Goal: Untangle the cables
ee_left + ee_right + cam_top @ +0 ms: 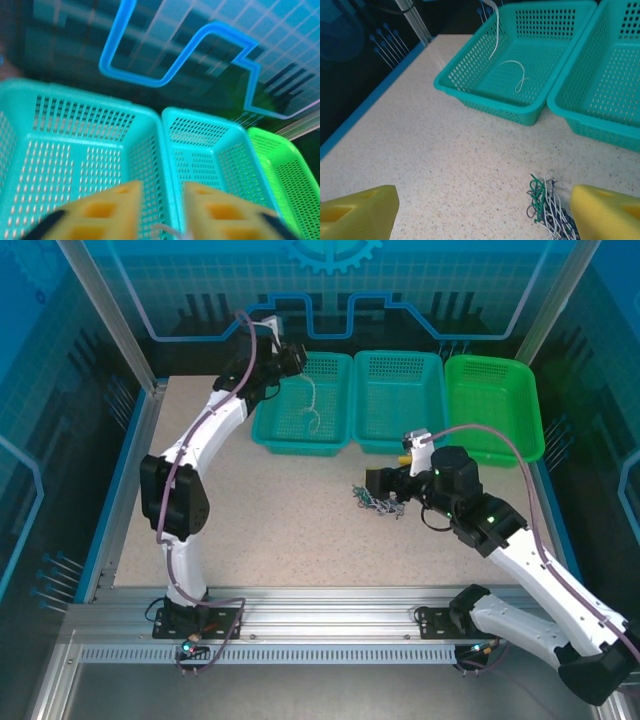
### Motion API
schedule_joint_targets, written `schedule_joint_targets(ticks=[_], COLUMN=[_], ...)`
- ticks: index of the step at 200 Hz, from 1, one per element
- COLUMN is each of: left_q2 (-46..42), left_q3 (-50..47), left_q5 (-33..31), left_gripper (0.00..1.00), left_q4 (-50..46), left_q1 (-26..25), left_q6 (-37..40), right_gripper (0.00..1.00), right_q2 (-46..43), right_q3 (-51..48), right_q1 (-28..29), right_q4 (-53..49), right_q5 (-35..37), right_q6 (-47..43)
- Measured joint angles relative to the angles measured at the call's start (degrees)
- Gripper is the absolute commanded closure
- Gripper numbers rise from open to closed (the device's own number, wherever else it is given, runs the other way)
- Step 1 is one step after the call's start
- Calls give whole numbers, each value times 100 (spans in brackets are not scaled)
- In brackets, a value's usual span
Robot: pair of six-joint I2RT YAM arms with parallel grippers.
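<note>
Robot lab test cell. Aluminium extrusion frame (330,625) around a speckled tabletop (290,530); blue printed wall panels (330,280) (gear motif at top); left arm (185,495) and right arm (530,560) bolted to the near rail.

Light falls evenly from above — the speckled table (300,530) reads bright in the top view, with only soft, faint shadows beside the right arm (520,550), while the enclosure walls (60,440) on the left and right stay dim and blue. The left wrist picture is soft throughout: the left gripper's fingers (100,215) at its near edge are badly blurred and the far backdrop (175,50) glows hazily. In the right wrist picture the table and the teal basket (485,102) are sharp — the right gripper's fingers (360,212) are out of focus.
</note>
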Motion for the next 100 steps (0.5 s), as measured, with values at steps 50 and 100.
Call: schedule_joint_targets(ticks=[50, 100], left_q2=[-616, -2986], left_q3=[-938, -2806], left_q5=[-52, -13], left_gripper=[40, 40], left_q4=[63, 426], left_q1=[-9, -592], left_q6=[22, 11], right_gripper=[10, 11], right_q2=[540, 1469], right_q3=[105, 103], right_q1=[-170, -573], right_q4=[-251, -278], right_q5=[68, 66], right_q6=[164, 282])
